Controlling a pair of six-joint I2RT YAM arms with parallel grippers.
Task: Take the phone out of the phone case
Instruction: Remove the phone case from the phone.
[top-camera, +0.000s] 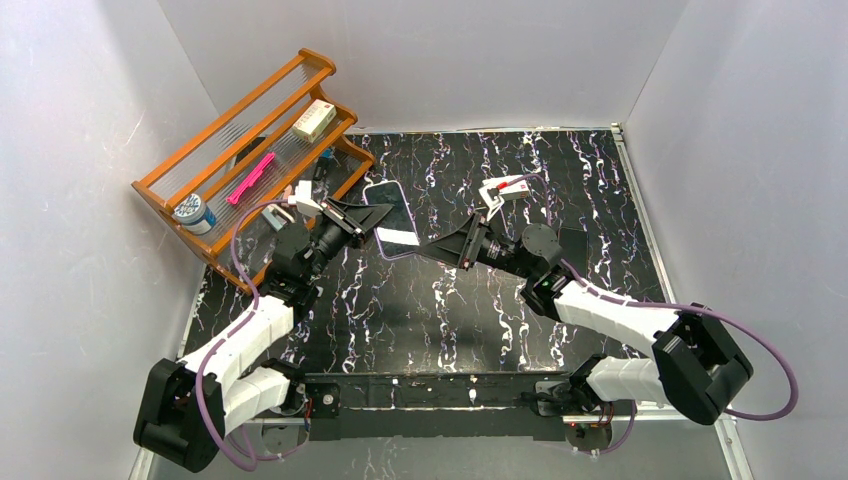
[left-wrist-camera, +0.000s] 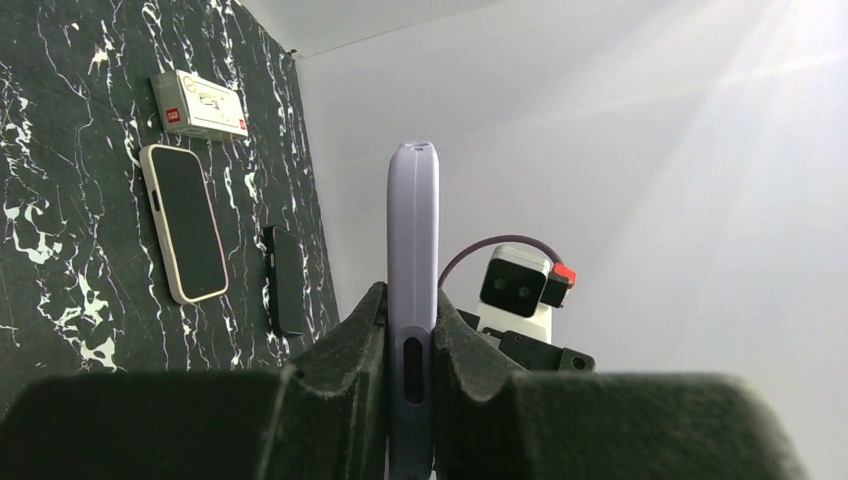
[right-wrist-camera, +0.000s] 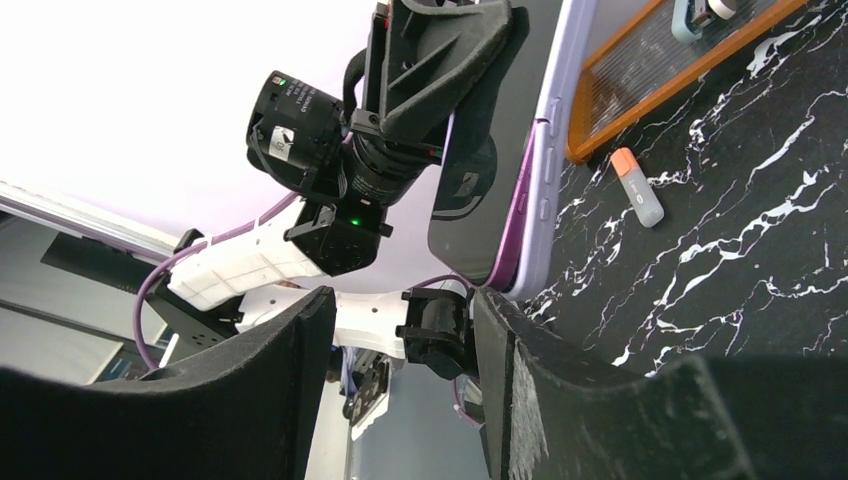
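The phone in its lavender case (top-camera: 390, 215) is held on edge above the table by my left gripper (top-camera: 352, 218), which is shut on it. In the left wrist view the case (left-wrist-camera: 413, 230) stands edge-on between the fingers of my left gripper (left-wrist-camera: 410, 310). In the right wrist view the dark phone (right-wrist-camera: 490, 170) with a purple rim sits in the lavender case (right-wrist-camera: 560, 120), and its lower corner seems slightly out of the case. My right gripper (right-wrist-camera: 400, 370) is open, with one fingertip (right-wrist-camera: 492, 320) at that lower corner. It also shows in the top view (top-camera: 432, 247).
A wooden rack (top-camera: 250, 150) at the back left holds a white box (top-camera: 313, 118), a pink item (top-camera: 252, 178) and a blue-lidded jar (top-camera: 192, 213). An orange-capped stick (right-wrist-camera: 637, 187) lies near it. A beige-cased phone (left-wrist-camera: 183, 222), a black slab (left-wrist-camera: 283, 280) and a white box (left-wrist-camera: 198, 104) lie on the table.
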